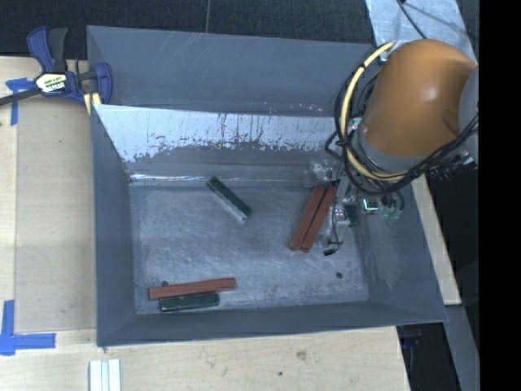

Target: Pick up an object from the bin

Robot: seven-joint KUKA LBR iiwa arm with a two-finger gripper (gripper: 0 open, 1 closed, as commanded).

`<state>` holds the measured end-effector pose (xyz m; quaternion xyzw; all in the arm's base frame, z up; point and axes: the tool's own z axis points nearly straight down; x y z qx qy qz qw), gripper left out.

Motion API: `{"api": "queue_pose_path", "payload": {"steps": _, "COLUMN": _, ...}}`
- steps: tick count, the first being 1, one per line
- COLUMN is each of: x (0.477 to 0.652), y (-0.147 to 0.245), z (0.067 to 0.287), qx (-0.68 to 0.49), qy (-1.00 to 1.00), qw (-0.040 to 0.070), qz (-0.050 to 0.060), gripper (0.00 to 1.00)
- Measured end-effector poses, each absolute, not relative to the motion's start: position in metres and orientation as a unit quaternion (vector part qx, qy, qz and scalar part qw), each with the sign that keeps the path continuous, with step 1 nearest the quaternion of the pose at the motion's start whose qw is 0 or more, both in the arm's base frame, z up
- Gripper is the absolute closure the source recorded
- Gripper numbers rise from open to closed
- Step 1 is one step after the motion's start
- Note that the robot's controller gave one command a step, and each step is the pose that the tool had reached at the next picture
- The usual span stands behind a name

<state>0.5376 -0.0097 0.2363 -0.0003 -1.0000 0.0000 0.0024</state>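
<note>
Brown bar [312, 218]: lies on the bin [244, 332] floor, long axis steeply slanted, upper end leaning right.
Gripper [334, 230]: just right of the brown bar, beside its lower half; whether they touch cannot be told.
Grip: released or clenched cannot be told; nothing seen held.
Next move, as a judgement: a small shift left, with the grip set across the bar's width.
Green bar [228, 198]: left of the brown bar, well apart.

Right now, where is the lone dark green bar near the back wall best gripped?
Probably mid-length on the dark green bar, from straight above, closing across its narrow width: it lies flat and diagonal, with bare bin floor along both long sides.
</note>
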Motion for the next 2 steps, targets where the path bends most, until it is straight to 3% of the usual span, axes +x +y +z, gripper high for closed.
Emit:
{"api": "queue_pose_path", "payload": {"steps": 1, "x": 0.506, "y": -0.001, "z": 0.226, "qx": 0.004, "qy": -1.0, "qw": 0.0, "qz": 0.0, "gripper": 0.0}}
{"api": "queue_pose_path", "payload": {"steps": 2, "x": 0.567, "y": -0.049, "z": 0.073, "qx": 0.06, "qy": -0.998, "qw": 0.002, "qz": 0.0, "gripper": 0.0}}
